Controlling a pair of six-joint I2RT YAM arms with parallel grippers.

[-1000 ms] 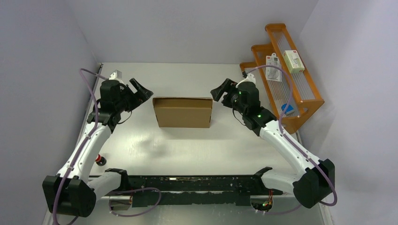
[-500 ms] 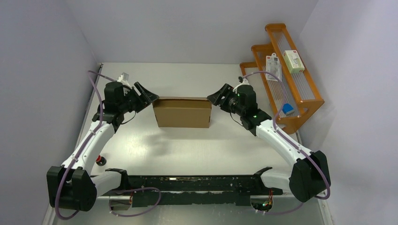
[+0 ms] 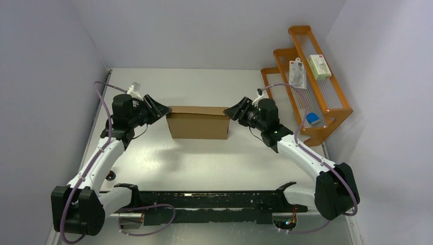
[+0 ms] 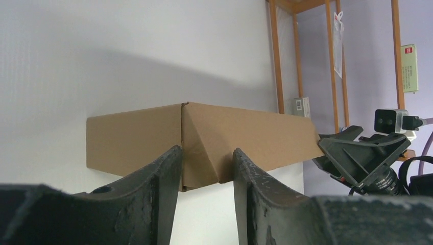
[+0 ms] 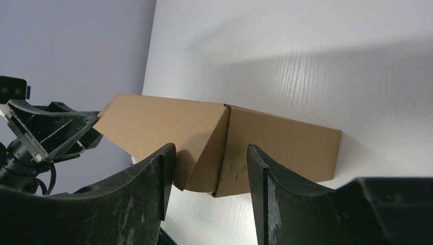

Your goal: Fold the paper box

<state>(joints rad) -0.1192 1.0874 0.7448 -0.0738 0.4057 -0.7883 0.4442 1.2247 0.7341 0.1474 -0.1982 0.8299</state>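
The paper box (image 3: 198,122), a shallow closed brown cardboard shape, lies in the middle of the table. My left gripper (image 3: 162,109) is at its left end and my right gripper (image 3: 231,111) at its right end, each pointing inward at an upper corner. In the left wrist view the box (image 4: 245,132) shows its corner flap just beyond my left gripper (image 4: 207,150), which is part open with the box's end edge between its fingers. In the right wrist view the box (image 5: 286,143) sits the same way past my open right gripper (image 5: 211,148). I cannot tell whether either gripper touches the cardboard.
An orange wire-fronted rack (image 3: 334,109) stands at the right wall, holding white packages (image 3: 297,72) and a small blue item (image 3: 313,119). A black rail (image 3: 204,200) runs along the near edge between the arm bases. Walls close in the left, back and right.
Both grippers have moved inward and down to the ends of the box, and their jaws have narrowed. The box has not moved.
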